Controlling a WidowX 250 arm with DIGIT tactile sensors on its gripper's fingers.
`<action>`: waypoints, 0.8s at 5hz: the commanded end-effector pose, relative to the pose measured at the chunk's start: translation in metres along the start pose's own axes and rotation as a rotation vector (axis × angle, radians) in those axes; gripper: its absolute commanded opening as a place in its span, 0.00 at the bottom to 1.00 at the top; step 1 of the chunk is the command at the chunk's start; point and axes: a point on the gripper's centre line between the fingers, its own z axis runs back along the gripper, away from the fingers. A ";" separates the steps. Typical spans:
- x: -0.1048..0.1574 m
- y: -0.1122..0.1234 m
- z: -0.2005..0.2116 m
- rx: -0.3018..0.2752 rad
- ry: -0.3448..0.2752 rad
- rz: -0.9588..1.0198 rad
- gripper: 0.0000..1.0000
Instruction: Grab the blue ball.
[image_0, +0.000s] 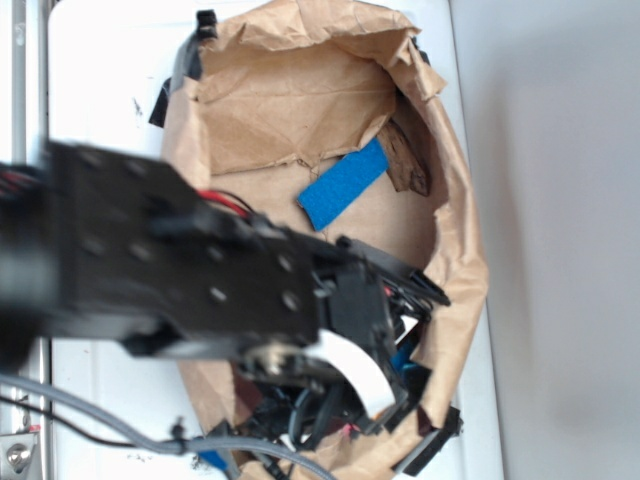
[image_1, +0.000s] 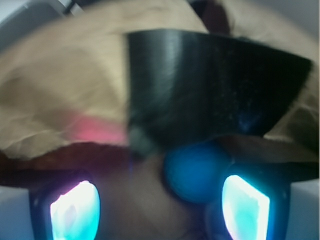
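The wrist view shows the blue ball (image_1: 195, 172), round and teal-blue, lying on brown paper just ahead of my gripper (image_1: 160, 207). It sits between the two glowing fingertips, much closer to the right fingertip (image_1: 245, 205) than to the left one (image_1: 75, 210). The jaws stand wide apart and neither pad touches the ball. In the exterior view my arm and gripper (image_0: 395, 330) reach low into the front of the paper-lined container, and they hide the ball.
Crumpled brown paper (image_0: 300, 90) lines the container's walls and floor. A flat bright-blue strip (image_0: 343, 183) lies on the floor further back, beside a dark brown scrap (image_0: 408, 160). A black flap (image_1: 210, 85) rises right behind the ball. Cables (image_0: 120, 420) trail at the lower left.
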 end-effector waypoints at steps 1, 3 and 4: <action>0.040 0.002 -0.040 0.072 0.041 -0.020 1.00; 0.049 0.021 -0.075 0.182 0.110 -0.026 1.00; 0.049 0.027 -0.064 0.149 0.088 -0.008 0.00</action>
